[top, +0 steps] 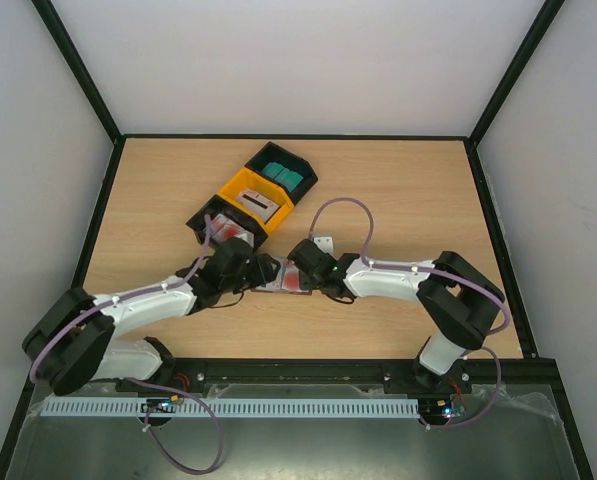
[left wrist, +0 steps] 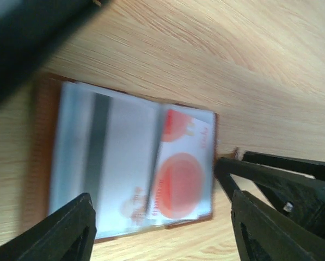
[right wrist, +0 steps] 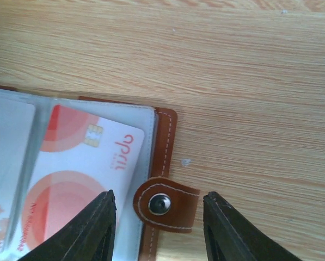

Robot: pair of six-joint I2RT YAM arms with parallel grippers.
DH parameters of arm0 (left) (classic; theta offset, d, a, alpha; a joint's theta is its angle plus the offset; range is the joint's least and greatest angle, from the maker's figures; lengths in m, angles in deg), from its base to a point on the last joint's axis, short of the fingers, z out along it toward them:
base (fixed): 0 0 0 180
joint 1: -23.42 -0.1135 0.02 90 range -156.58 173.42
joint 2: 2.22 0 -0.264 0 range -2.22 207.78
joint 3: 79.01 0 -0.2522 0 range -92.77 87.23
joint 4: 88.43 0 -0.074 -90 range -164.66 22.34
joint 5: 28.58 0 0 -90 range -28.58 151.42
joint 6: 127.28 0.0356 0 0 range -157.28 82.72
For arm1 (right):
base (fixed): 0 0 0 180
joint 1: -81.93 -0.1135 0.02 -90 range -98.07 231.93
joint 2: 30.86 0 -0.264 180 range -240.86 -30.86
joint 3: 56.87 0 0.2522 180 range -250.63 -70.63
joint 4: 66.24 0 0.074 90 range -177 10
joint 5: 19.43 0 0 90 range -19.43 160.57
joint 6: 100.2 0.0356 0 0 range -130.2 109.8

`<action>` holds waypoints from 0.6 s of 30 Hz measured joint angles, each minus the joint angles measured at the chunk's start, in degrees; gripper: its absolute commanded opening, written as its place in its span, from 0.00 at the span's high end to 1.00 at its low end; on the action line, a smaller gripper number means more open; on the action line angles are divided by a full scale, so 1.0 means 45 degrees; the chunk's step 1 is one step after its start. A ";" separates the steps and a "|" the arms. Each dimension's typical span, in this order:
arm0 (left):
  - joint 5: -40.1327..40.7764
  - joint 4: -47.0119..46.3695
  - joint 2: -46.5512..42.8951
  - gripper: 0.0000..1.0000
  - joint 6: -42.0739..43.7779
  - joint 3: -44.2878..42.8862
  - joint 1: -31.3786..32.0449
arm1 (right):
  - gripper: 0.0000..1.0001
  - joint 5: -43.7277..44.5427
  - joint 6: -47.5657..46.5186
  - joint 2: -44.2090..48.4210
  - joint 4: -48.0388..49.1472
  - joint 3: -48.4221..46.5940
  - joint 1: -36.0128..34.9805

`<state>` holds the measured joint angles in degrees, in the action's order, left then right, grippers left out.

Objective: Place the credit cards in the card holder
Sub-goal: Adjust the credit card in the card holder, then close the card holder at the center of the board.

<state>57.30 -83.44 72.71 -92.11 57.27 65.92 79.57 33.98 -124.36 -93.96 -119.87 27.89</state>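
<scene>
**Left arm:** reaches low from the near-left base to mid-tabletop (top: pixel 398 200), wrist above the card holder (top: pixel 281 279).
**Left pincer** (left wrist: pixel 153 182): jaws wide, gripping nothing, fingers above the holder.

**Right arm:** elbow folded at the near right, forearm running leftward to meet the holder's right edge.
**Right pincer** (right wrist: pixel 158 198): jaws apart and empty, with the holder's snap tab (right wrist: pixel 165 204) lying between the fingers and clear of both.

**Card holder:** lies open and flat on the tabletop between the two pincers.
- Only the wrist views show its clear sleeves.
- A red-marked card (right wrist: pixel 80 163) sits in the right sleeve.
- A pale card with a dark stripe (left wrist: pixel 105 163) sits in the left sleeve.

**Top view only:** a row of three bins behind the holder.
- Far black bin (top: pixel 303 165): teal cards (top: pixel 283 177).
- Yellow bin (top: pixel 233 188): a grey card (top: pixel 259 203).
- Nearest black bin (top: pixel 200 222): partly hidden by the left wrist, holding red-and-white cards.

**Limits:**
- The left wrist view is motion-blurred, and the card print cannot be read there.
- The holder is cut off at the frame edges in the right wrist view.
- In the top view the pincers largely cover it.
</scene>
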 measured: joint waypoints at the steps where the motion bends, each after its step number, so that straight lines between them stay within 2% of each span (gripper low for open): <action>1: 0.0204 0.0364 -0.0209 0.26 0.0049 -0.0015 -0.0092 | 0.58 0.0039 -0.0010 -0.0087 -0.0005 -0.0005 0.0000; 5: 0.0933 0.1797 -0.0772 0.20 0.0039 0.0005 -0.0563 | 0.64 0.0238 -0.0034 -0.0563 -0.0083 -0.0024 0.0000; 9: 0.1166 0.2545 -0.0821 0.18 -0.0039 0.0330 -0.0937 | 0.71 0.0510 -0.0005 -0.0724 -0.0107 -0.0029 0.0000; 14: 0.0758 0.2448 -0.0204 0.19 -0.0024 0.0607 -0.1287 | 0.73 0.0563 0.0000 -0.0840 0.0000 -0.0024 0.0000; 18: 0.0121 0.1540 0.0238 0.18 -0.0053 0.0573 -0.1447 | 0.73 0.0316 -0.0005 -0.0850 0.0282 0.0039 0.0083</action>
<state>57.85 -76.51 73.79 -92.35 59.85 59.41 80.99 33.96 -128.18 -92.69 -119.69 28.26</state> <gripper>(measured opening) 0.815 0.269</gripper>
